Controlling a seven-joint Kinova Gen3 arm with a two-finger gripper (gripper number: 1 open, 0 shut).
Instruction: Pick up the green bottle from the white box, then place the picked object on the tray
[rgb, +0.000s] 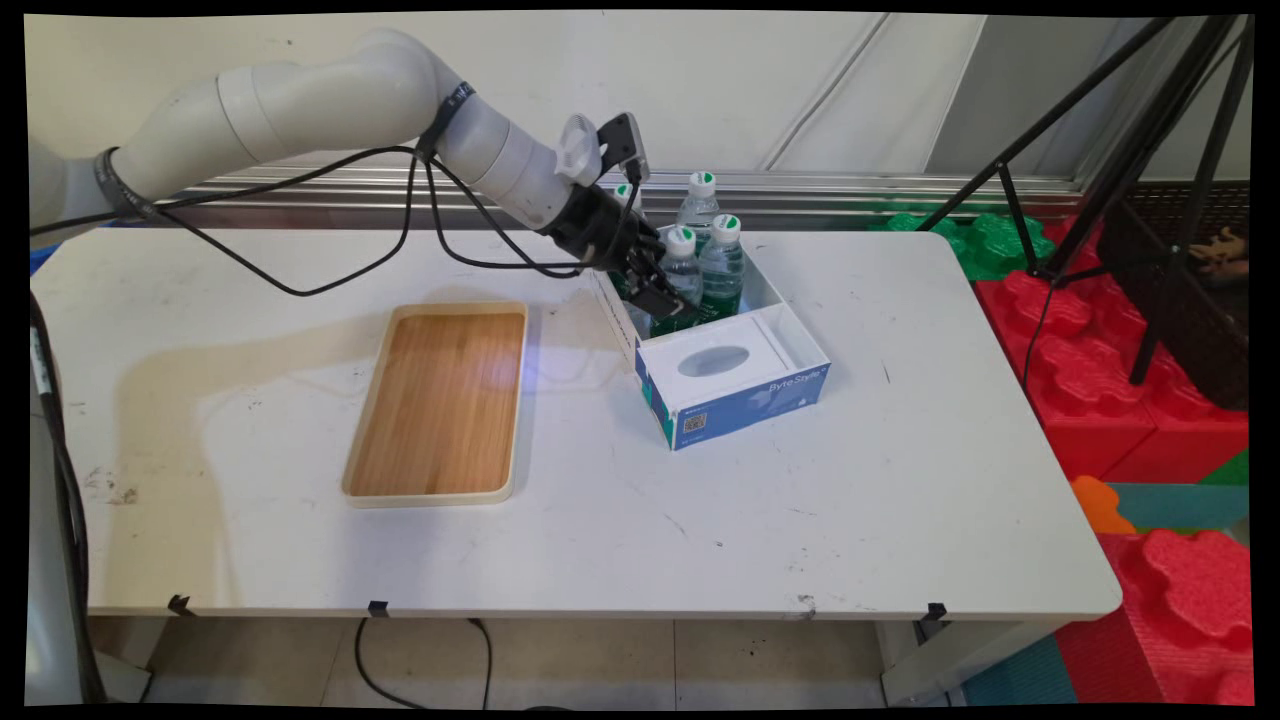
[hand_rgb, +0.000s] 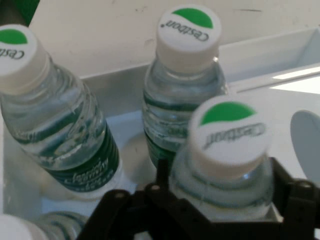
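Observation:
My black gripper reaches down into the left side of a white-and-blue box near the back of the table. Several clear water bottles with green labels and white-and-green caps stand in the box. In the hand view my gripper is shut on the shoulder of the nearest water bottle, one finger on each side below its cap. This water bottle stands upright. Two other bottles stand just beyond it, and a further cap shows at the bottom left corner.
A wooden tray with a cream rim lies on the table left of the box. The box's front part has a white top with an oval opening. Black tripod legs and red foam blocks stand off the table's right side.

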